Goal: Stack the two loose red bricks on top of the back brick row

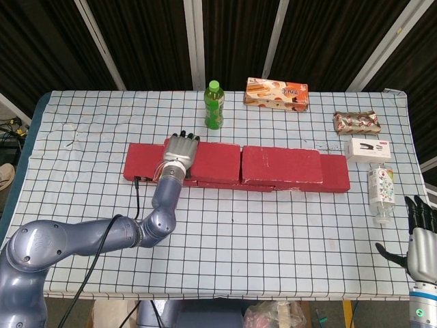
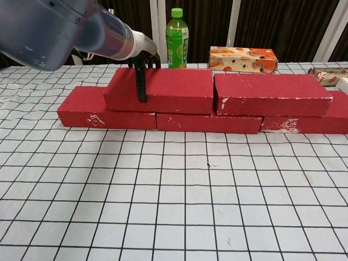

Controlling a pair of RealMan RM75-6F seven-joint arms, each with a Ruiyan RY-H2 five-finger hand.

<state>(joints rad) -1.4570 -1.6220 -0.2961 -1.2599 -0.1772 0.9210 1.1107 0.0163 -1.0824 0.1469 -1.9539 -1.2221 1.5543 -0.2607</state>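
Observation:
A row of red bricks [image 1: 140, 167] [image 2: 92, 111] lies across the middle of the table. Two more red bricks lie on top of it. My left hand [image 1: 179, 152] [image 2: 140, 54] grips the left upper brick [image 1: 215, 160] [image 2: 174, 87] near its left end, thumb down the front face and fingers over the back edge. That brick's right end stands at the right upper brick [image 1: 281, 164] [image 2: 272, 92] with almost no gap. My right hand [image 1: 420, 232] hangs open off the table's front right corner, holding nothing.
Behind the bricks stand a green bottle [image 1: 214, 106] [image 2: 176, 35] and a snack box [image 1: 276, 93] [image 2: 243, 58]. Along the right side lie a wrapped snack [image 1: 356, 121], a white box [image 1: 367, 149] and a clear bottle [image 1: 380, 188].

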